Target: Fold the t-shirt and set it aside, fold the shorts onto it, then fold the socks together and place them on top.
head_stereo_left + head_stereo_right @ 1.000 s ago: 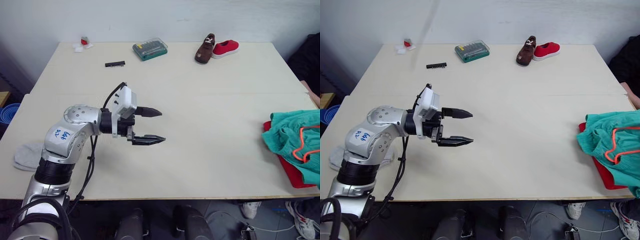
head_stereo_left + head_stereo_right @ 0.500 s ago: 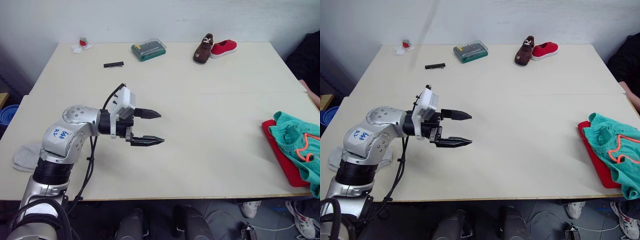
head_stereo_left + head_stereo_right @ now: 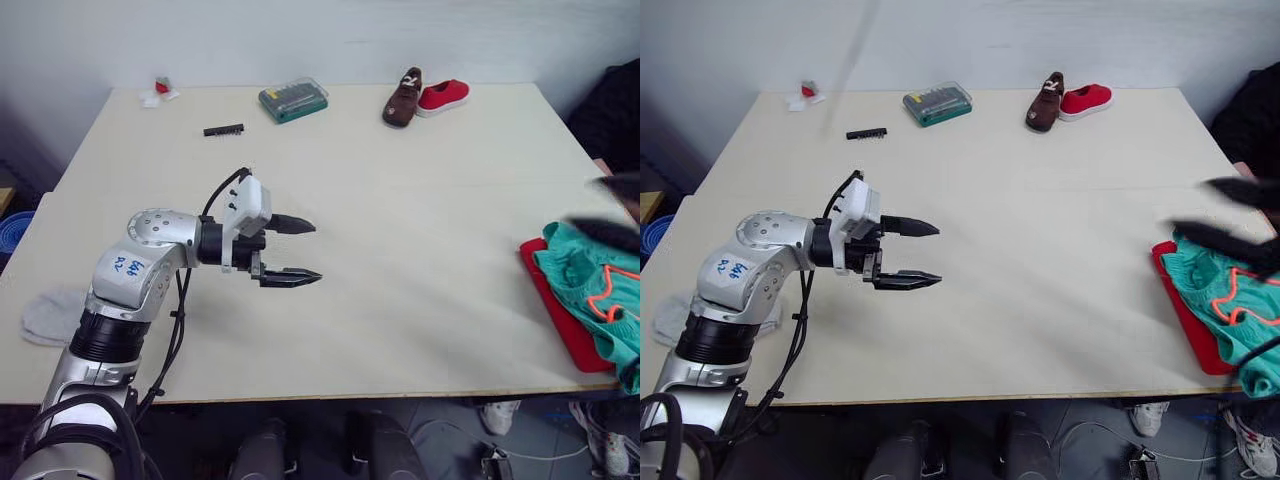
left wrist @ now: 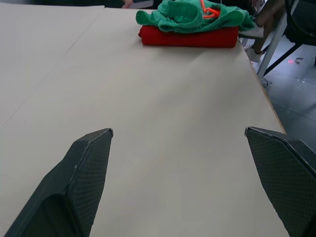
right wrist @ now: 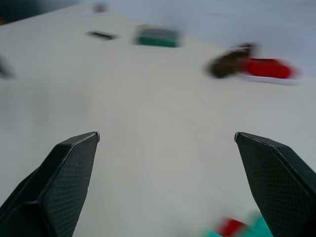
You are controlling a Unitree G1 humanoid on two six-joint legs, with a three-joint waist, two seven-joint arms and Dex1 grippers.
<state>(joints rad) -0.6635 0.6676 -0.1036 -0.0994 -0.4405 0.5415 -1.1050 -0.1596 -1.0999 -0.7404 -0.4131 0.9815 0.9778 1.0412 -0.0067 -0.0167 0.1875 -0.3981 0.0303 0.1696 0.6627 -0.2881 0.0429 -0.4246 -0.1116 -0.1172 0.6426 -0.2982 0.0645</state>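
Note:
The red t-shirt [image 3: 556, 302] lies folded at the table's right front edge. On top of it sits the teal shorts [image 3: 588, 280], bunched, with an orange drawstring showing. Just above the shorts hovers my right gripper [image 3: 1223, 215], blurred, open and holding nothing. My left gripper [image 3: 303, 251] is open over the bare left-middle of the table, pointing right toward the pile. Its wrist view shows the t-shirt [image 4: 187, 38] and shorts [image 4: 190, 15] far ahead of it. The grey socks [image 3: 44, 316] lie at the left front edge, partly hidden behind my left arm.
Along the far edge stand a green tool case [image 3: 293, 100], a black bit strip [image 3: 224, 130], a brown shoe [image 3: 403, 98], a red shoe [image 3: 443, 96] and a small red-and-white item [image 3: 160, 90]. A person in dark clothing [image 3: 618, 110] sits at the right.
The shorts dropped from a raised bunch onto the t-shirt. My right gripper opened and came into view above them. The left arm stayed put; the camera shifted slightly.

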